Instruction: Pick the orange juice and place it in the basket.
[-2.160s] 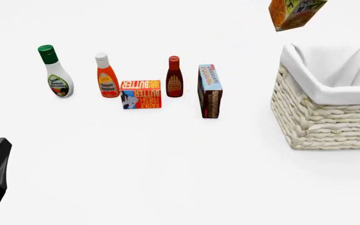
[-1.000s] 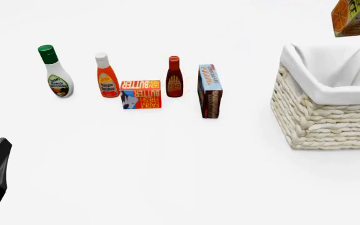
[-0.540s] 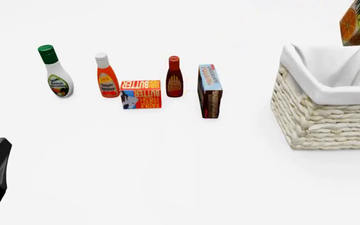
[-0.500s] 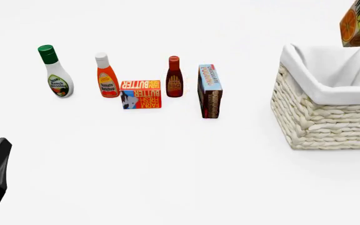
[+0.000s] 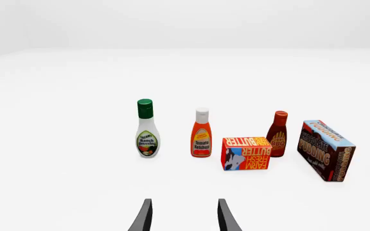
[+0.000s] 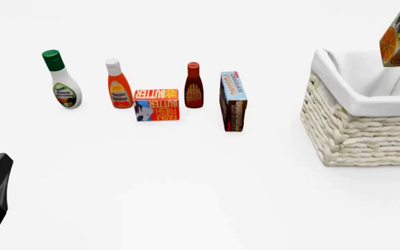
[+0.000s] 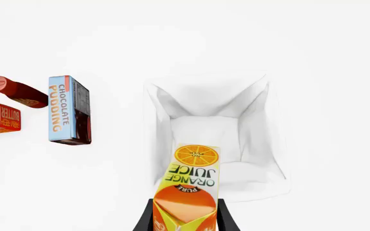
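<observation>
Orange juice (image 7: 188,192) is off the tabletop (image 6: 186,177) and hanging over the basket (image 6: 356,107), pinched between the fingers of the right gripper (image 7: 185,219). From the right wrist view the carton sits above the basket's open mouth, near one edge of the liner rather than over the middle; in the front view it shows at the picture's edge, tilted, above the basket's far side.

Picking looks done and the carry is nearly done. What is left, by my judgement, is to lower the carton into the liner, open the fingers and lift away.

Left gripper (image 5: 181,219) has its fingers spread with nothing between them, well away from the basket and facing the other groceries. Those stand in a row to the left of the basket: pudding box (image 6: 233,101) nearest it, then BBQ sauce bottle (image 6: 194,86), butter box (image 6: 157,104), ketchup bottle (image 6: 119,86) and ranch dressing bottle (image 6: 62,80) farthest off.
</observation>
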Motion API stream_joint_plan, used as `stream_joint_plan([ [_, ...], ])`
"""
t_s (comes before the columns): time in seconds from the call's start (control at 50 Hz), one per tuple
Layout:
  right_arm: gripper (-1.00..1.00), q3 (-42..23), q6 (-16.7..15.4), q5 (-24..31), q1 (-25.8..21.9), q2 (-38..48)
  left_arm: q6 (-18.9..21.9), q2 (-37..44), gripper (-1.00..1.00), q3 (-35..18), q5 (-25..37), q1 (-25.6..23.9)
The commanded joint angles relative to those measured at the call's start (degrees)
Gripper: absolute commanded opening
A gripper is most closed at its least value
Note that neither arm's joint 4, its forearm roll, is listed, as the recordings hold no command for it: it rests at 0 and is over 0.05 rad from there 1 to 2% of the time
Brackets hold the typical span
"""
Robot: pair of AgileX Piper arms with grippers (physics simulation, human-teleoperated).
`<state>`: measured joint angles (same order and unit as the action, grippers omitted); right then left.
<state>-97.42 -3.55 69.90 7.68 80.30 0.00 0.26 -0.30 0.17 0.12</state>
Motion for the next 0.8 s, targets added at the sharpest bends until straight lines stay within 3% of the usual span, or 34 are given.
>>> stream_joint_plan([
  [0.02, -1.00, 0.21, 1.44, 0.00, 1.07, -0.14, -0.01, 0.00, 1.00, 0.00, 0.00, -0.01],
  [0.8, -1.00, -5.22, 4.78, 0.00, 1.44, 6.64, -0.01, 0.00, 1.00, 0.00, 0.00, -0.01],
])
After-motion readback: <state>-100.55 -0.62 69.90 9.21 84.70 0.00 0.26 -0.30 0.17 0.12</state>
